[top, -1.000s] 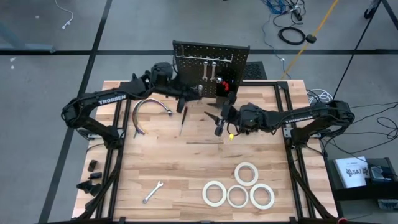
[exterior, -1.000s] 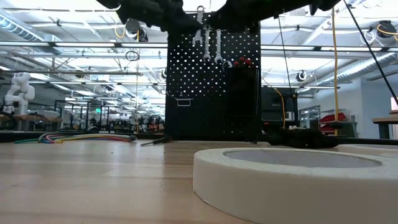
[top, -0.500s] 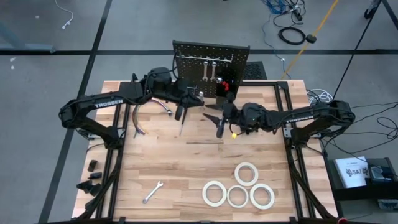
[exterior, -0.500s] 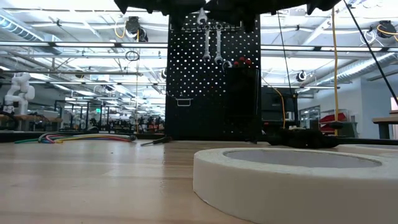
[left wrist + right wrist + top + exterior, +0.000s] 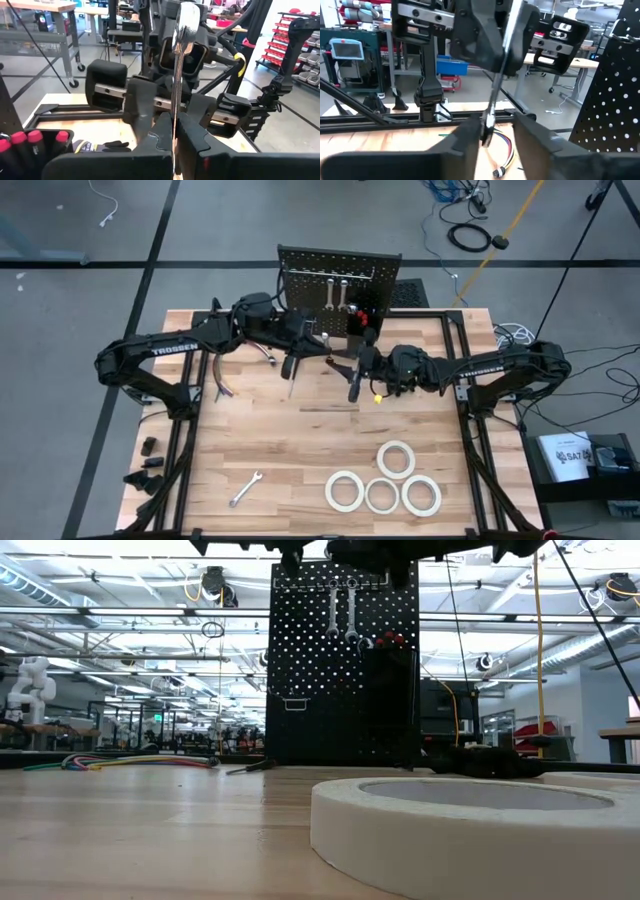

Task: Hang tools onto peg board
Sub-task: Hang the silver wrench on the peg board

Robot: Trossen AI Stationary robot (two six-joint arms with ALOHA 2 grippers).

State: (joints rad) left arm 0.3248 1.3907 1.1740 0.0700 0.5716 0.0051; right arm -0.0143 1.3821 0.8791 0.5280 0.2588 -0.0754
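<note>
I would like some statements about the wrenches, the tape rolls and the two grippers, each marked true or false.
1. Two wrenches already hang on the peg board. True.
2. The left gripper is empty. False: its fingers are closed on a silver wrench, held out toward the right gripper.
3. Four white tape rolls lie on the table's near right part. True.
4. All wrenches have been picked up from the table. False: one wrench lies near the front left, away from both arms.
5. The right gripper is closed tightly around a tape roll. False: its fingers stand apart on either side of the held wrench's lower end.
</note>
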